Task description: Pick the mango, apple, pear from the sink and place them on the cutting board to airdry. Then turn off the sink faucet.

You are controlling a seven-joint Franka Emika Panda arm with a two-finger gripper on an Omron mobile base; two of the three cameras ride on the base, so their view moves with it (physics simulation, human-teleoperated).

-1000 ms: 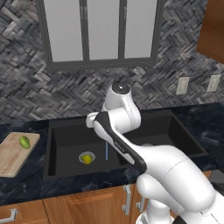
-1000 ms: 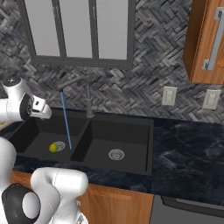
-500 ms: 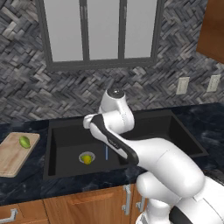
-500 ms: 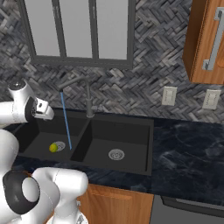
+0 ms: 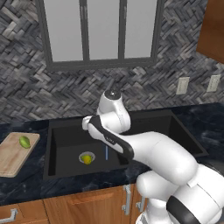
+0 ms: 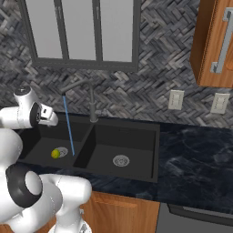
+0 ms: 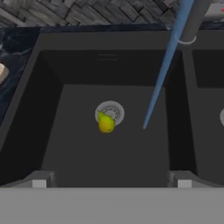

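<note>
pear [image 7: 106,123]: small, light, wet so prob slick; rests on left basin drain. Grab across fat lower body.
gripper [image 7: 111,183]: jaws wide apart, holding nothing.

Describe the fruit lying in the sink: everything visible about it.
The pear is small, yellow shading to green at its narrow end, smooth-skinned. It lies on its side on the floor of the left basin of the black sink, resting partly over the round silver drain. The blue water stream lands beside it, not on it. Nothing grips it.
</note>
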